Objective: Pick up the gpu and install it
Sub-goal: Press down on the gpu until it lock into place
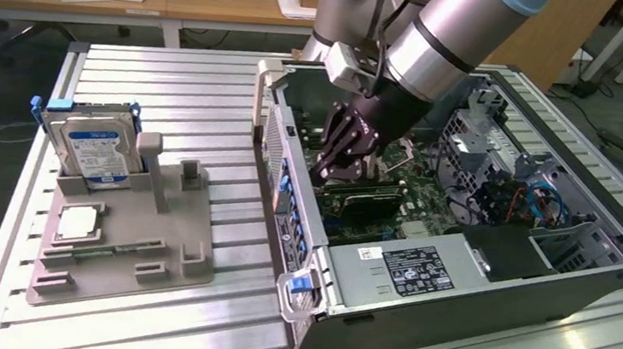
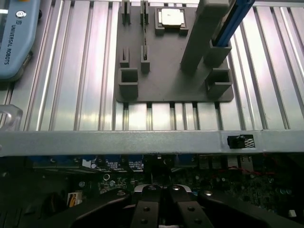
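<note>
Pincer (image 1: 341,170) down inside open computer case (image 1: 439,272), tips squeezed together. Gpu (image 1: 369,199) stands on edge on green board, right under tips, looks already in slot. Press straight down, gently, no tilt. Hard drive (image 1: 94,149) stands in gray tray (image 1: 121,250) on bench (image 1: 183,85).

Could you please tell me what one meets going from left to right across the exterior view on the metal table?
Hard drive → grey fixture tray → gripper over the gpu → blue cables.
</note>
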### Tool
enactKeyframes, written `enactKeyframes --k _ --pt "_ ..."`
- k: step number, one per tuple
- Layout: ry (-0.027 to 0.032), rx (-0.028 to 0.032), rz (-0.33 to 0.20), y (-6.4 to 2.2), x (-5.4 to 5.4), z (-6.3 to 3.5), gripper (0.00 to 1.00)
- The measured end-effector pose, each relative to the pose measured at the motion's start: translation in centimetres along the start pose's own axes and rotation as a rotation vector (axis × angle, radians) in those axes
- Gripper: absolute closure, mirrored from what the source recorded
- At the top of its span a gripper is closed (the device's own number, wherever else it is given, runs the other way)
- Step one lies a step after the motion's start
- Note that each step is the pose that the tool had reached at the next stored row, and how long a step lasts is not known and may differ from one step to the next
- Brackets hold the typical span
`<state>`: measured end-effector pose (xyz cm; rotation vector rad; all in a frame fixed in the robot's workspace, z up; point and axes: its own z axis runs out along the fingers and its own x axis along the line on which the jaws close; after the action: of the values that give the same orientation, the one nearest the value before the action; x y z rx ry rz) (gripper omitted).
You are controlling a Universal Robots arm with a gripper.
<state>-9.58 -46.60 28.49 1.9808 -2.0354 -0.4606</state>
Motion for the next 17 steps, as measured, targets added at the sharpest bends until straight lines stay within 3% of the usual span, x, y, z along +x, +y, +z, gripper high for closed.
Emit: enactKeyframes --k 10,17 --pt "0.0001 -0.0053 0.0 -0.31 0.02 0.61 0.9" --pt "0.0 -0.0071 0.0 -1.0 -0.18 0.38 0.9"
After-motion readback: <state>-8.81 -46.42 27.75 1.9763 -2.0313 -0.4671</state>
